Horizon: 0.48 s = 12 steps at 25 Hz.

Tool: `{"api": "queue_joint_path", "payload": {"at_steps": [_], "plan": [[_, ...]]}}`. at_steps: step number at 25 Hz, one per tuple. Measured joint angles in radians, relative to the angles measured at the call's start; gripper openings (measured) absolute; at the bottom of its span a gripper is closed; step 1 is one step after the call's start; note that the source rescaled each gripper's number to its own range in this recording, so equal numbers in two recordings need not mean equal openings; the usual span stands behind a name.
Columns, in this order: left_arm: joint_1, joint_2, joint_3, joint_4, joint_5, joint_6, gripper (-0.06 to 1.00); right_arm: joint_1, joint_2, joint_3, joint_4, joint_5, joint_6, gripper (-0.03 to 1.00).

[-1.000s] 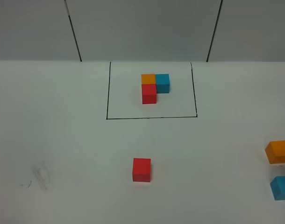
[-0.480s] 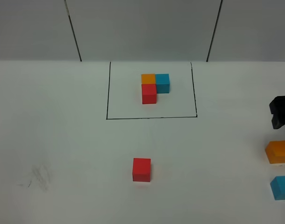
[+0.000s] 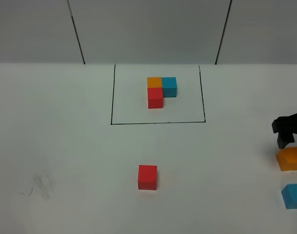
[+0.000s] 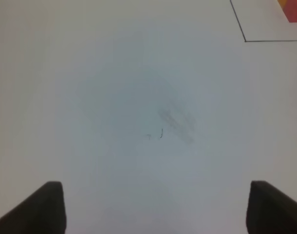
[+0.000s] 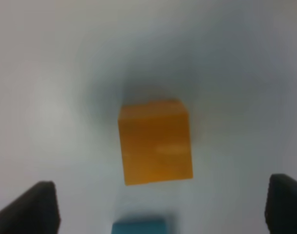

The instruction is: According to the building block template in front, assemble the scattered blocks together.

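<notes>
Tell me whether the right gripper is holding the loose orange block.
No, the right gripper is open and the orange block lies clear of both fingers.

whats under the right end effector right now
The loose orange cube sits on the table below the open right end effector, untouched, with the edge of a blue cube beside it. The table patch beneath the cube is covered.

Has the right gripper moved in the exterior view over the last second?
Yes. The right gripper, absent at first, entered from the right edge and has come down the view toward the loose orange cube, which stayed put.
</notes>
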<state>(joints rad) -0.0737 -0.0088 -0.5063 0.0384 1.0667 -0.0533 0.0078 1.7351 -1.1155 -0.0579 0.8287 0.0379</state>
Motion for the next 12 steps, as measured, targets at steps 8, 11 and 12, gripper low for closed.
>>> {"api": "queue_joint_path", "payload": {"at_steps": [8, 11, 12], "plan": [[0.0, 0.0, 0.0, 0.0, 0.0, -0.001, 0.65, -0.005, 0.068, 0.049, 0.001, -0.107, 0.001, 0.72], [0.0, 0.0, 0.0, 0.0, 0.0, -0.001, 0.65, -0.005, 0.101, 0.049, 0.001, -0.127, -0.002, 0.72], [0.0, 0.0, 0.0, 0.0, 0.0, -0.001, 0.65, -0.005, 0.11, 0.05, 0.001, -0.134, -0.006, 0.72]]}}
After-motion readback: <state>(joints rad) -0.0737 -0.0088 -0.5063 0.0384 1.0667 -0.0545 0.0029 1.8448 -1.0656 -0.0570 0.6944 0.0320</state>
